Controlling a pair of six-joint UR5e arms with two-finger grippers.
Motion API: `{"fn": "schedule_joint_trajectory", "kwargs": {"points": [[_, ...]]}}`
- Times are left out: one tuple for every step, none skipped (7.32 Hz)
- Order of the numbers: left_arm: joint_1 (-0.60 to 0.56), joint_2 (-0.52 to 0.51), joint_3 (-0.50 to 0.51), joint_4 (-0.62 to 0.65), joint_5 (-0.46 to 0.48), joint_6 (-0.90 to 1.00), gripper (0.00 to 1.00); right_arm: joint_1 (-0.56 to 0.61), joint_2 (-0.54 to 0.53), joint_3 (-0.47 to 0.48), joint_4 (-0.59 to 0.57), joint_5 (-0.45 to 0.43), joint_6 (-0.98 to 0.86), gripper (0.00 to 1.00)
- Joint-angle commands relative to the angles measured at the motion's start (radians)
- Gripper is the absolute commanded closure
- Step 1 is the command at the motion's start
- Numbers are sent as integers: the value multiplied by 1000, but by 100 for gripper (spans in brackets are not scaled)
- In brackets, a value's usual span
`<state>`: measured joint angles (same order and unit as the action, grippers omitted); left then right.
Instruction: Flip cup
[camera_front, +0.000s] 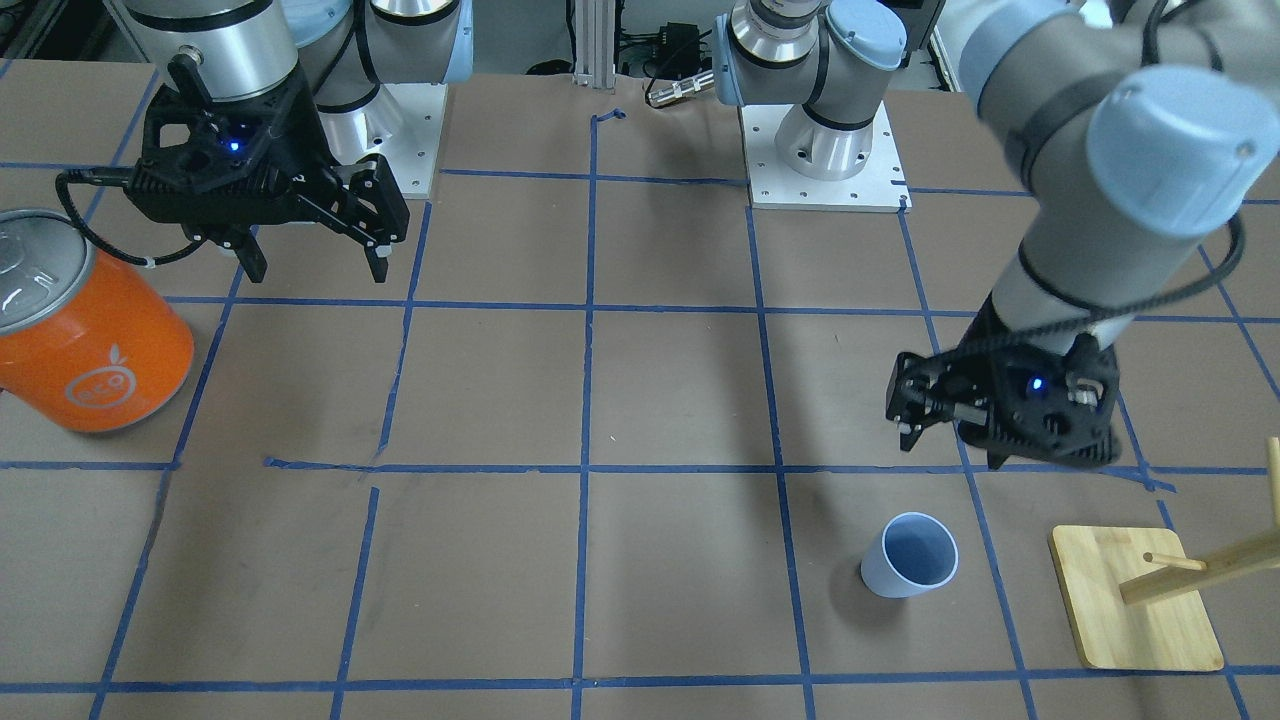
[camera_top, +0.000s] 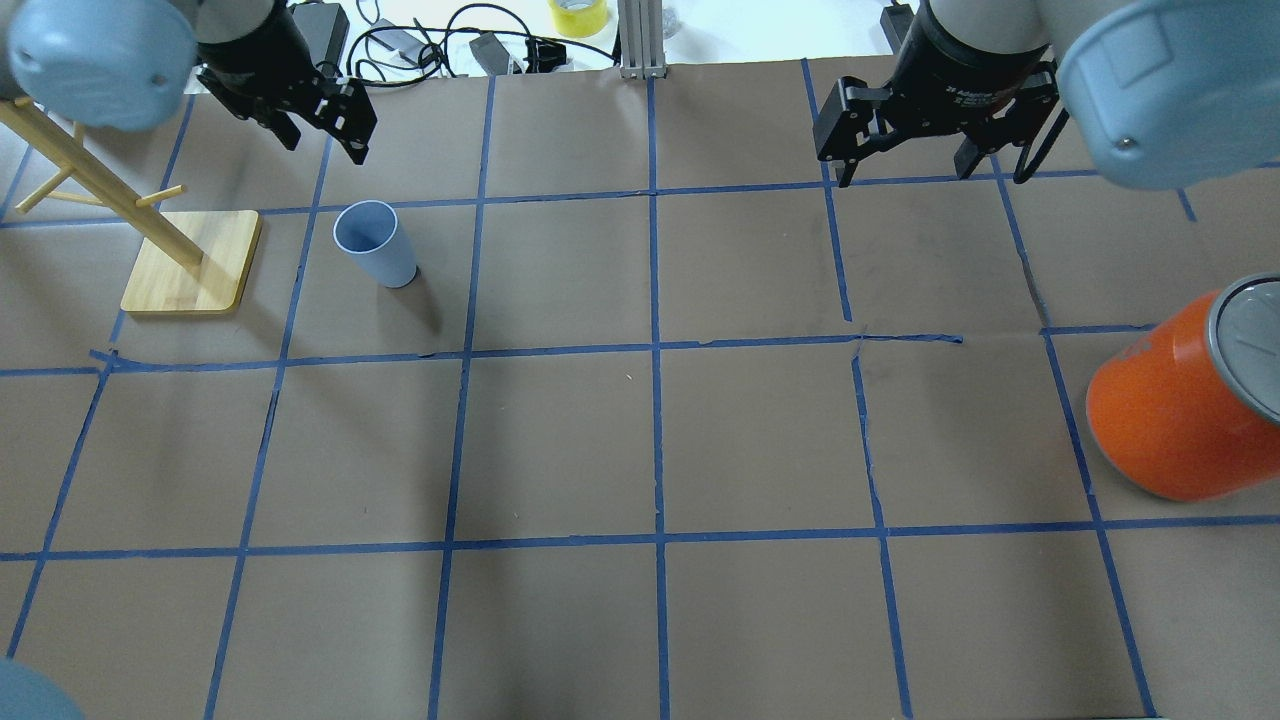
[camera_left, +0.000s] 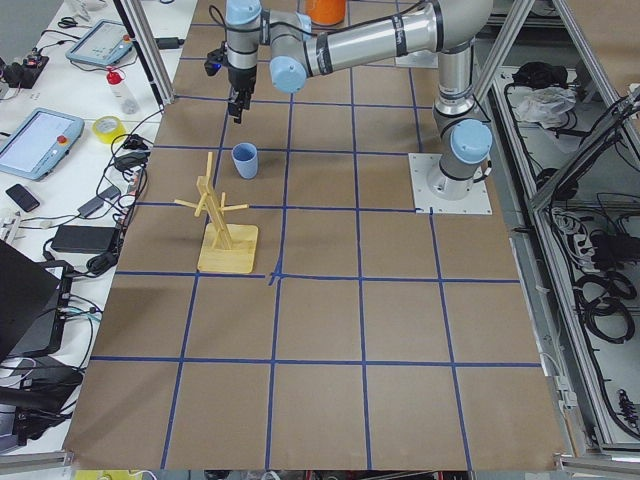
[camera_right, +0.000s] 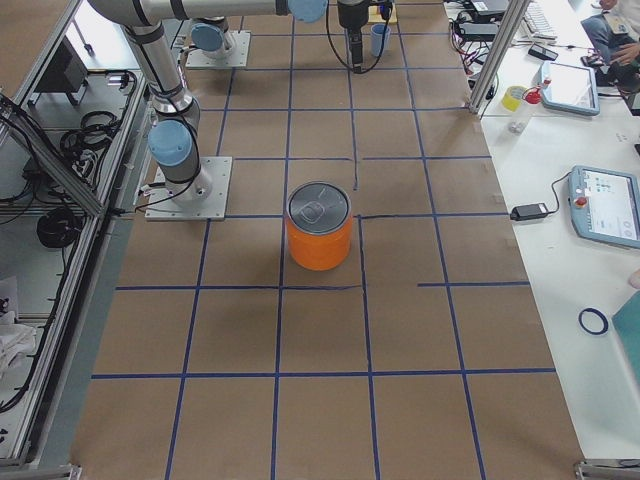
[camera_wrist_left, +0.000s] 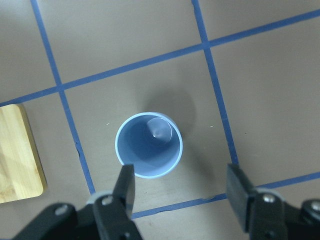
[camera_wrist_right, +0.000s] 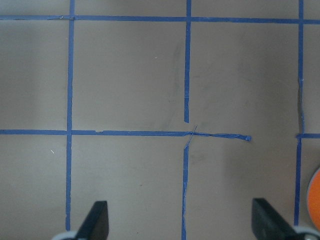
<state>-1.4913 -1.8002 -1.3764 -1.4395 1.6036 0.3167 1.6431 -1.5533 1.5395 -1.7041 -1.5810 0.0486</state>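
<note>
Brown paper ruled with blue tape lines covers the counter.

**Position of the task item.** The cup stands upright, mouth up, on the robot's left side. It is near the wooden rack but not touching it.

**State of the jaws.**
- The left jaws are released and empty, and hang above the counter near the cup. In the left wrist view the cup lies ahead of the gap and towards one of the fingers, not centred between them.
- The right jaws are also released and empty. They hang over bare paper, well apart from the cup.

**Hazards (assessment).**
1. Off-centre descent: one finger would probably meet the rim first and tip or push the cup.
2. Tapered, smooth wall: a grasp set too high or too light may let the cup slide out during wrist rotation.
3. Early release: a cup let go above the counter may bounce or land on its side and roll.
4. Low rotation: turning the wrist close to the counter may drive the cup or a finger into the paper.

**Surroundings.**
- The rack's post and pegs rise beside the left arm's working space. A wide swing towards that side risks contact.
- The orange can stands at the robot's far right and does not obstruct the cup.
- Nothing lies between the left jaws and the cup.
</note>
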Motion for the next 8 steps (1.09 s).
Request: {"fn": "schedule_joint_trajectory", "kwargs": {"points": [[-24,151,25,-224,-39,-150,13,1,-1,1,0,1,7,0],[-47,194,-21,-223,-63,-203,12,1,-1,1,0,3,7,0],[-64,221,-97,-208,-62,-309,12,1,-1,1,0,7,7,0],[-67,232,-128,-96,-54,-329,5,1,-1,-7,-9,16,13,0],[-60,226,-127,-49,-63,-350,2,1,-1,-7,-8,12,13,0],[-50,220,-133,-47,-65,-367,2,1,-1,-7,-11,15,13,0],[-59,223,-144,-48,-64,-425,2,1,-1,-7,-11,15,14,0],[-61,220,-142,-50,-64,-445,0,1,-1,-7,-11,12,14,0]]}}
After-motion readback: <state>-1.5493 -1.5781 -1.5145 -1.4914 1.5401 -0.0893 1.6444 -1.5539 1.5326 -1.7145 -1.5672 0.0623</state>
